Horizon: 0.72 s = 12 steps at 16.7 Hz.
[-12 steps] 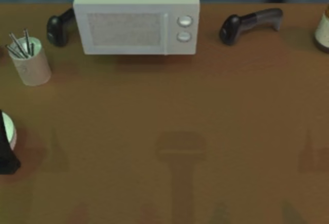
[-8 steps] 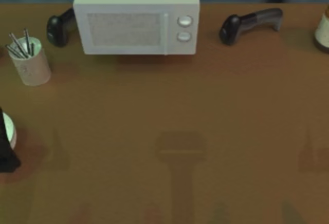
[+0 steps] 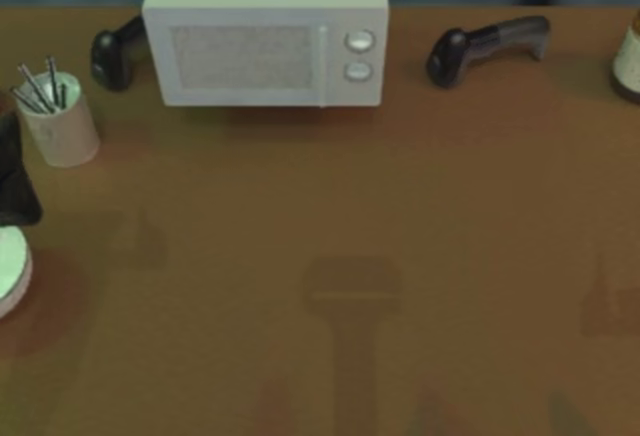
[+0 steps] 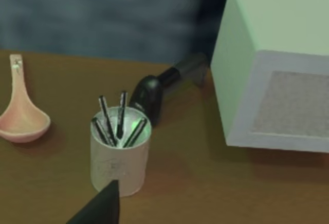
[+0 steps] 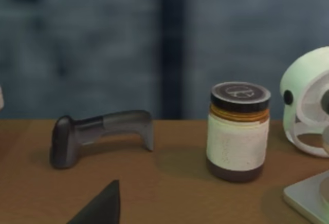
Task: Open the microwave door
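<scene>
From above, you had the microwave [image 3: 265, 31] at the table's twelve o'clock edge, its microwave door [image 3: 240, 58] flush and shut, the two knobs [image 3: 359, 56] on the narrow panel to the door's three o'clock. A dark barcode scanner [image 3: 115, 53] lay against the oven's nine o'clock side, a second scanner [image 3: 487, 46] well apart at its three o'clock, and a jar [image 3: 628, 61] at the far right edge. A cup of pens [image 3: 58, 116] stood at the table's ten o'clock, and your left gripper [image 3: 14, 181] showed only as a dark shape just below that cup; whether it was open or closed cannot be told. The left wrist view showed the cup [image 4: 120, 154] near, a pink spoon [image 4: 21, 116] beside it, and the microwave's closed door [image 4: 292, 106]. The right wrist view showed the scanner [image 5: 97, 134], the jar [image 5: 237, 131] and a white appliance [image 5: 308, 106]; the right gripper's state cannot be told.
</scene>
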### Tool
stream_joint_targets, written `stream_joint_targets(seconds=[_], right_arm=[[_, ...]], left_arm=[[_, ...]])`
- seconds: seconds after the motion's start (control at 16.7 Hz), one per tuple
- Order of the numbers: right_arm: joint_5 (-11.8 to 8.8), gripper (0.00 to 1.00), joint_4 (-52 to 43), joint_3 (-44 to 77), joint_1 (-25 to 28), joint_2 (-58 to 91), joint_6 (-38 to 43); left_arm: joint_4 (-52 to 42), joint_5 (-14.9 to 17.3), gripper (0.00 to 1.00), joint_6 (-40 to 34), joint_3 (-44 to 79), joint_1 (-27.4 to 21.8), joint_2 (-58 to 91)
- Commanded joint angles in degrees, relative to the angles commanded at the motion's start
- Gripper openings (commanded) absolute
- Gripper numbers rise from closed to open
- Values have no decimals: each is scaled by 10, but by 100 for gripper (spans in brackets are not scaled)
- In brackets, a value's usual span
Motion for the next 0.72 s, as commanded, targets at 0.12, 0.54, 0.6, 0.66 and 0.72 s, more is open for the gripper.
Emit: stream_joint_targets(seconds=[0.12,0.54,0.6,0.66,0.72], right_arm=[[0,100,0,0,0,0,0],[0,100,0,0,0,0,0],[0,100,0,0,0,0,0],[0,100,0,0,0,0,0],[0,100,0,0,0,0,0]], left_arm=[[-64,-16,100,-27,124,-31,120],[-299,-72,100,-126,586,-145,575],[-330,-80,100,-139,647,-160,635],[-360,-86,100,-152,707,-175,691],[-387,-93,100,-165,763,-189,743]])
